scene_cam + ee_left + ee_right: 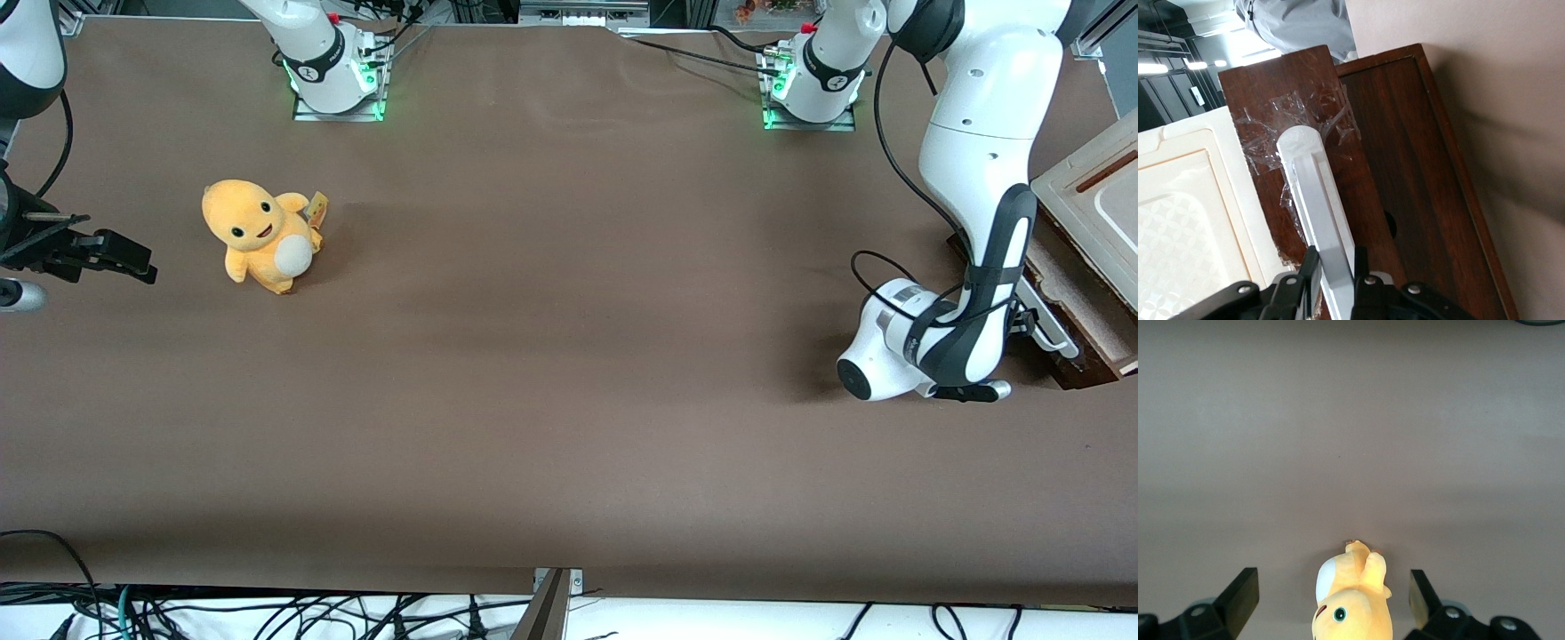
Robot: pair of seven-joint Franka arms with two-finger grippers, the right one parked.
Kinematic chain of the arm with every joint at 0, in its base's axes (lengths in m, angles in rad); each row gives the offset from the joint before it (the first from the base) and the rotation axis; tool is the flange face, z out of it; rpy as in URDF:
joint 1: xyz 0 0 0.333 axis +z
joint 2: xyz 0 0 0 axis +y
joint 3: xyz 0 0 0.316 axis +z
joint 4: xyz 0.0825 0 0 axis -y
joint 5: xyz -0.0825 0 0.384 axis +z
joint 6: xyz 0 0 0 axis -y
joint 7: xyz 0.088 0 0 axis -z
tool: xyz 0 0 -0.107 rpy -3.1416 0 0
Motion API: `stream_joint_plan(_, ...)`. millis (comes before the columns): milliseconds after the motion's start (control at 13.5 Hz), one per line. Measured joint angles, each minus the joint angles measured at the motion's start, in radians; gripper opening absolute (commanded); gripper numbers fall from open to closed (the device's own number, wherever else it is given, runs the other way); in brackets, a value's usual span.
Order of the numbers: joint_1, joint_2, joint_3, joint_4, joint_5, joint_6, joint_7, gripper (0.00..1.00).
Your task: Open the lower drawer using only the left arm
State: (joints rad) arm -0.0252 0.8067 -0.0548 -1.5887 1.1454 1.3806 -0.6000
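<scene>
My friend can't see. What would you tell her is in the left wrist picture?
The black hand is closed on the long white handle of a dark brown drawer. A cream panel sits beside the drawer, which lies on the brown table.

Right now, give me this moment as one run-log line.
gripper: shut on handle | lower drawer: front dark wood, opening not confirmed | plush toy: toward parked arm's end

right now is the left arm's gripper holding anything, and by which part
Yes: the left arm's black two-finger gripper has its jaws closed around the long white bar handle of the dark brown glossy wood lower drawer, near one end of the bar.
</scene>
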Motion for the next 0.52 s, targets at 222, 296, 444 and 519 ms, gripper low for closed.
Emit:
stream_joint_plan(222,-0.009,0.000,0.000,0.004,-0.005,0.000,0.000,0.56)
stream_joint_plan(296,-0.010,0.001,0.000,0.004,-0.006,0.000,0.008,0.87)
stream_joint_plan(444,-0.011,0.002,-0.001,0.004,-0.007,0.000,0.017,1.00)
stream_joint_plan(519,-0.013,0.002,-0.001,0.006,-0.007,-0.001,0.018,1.00)
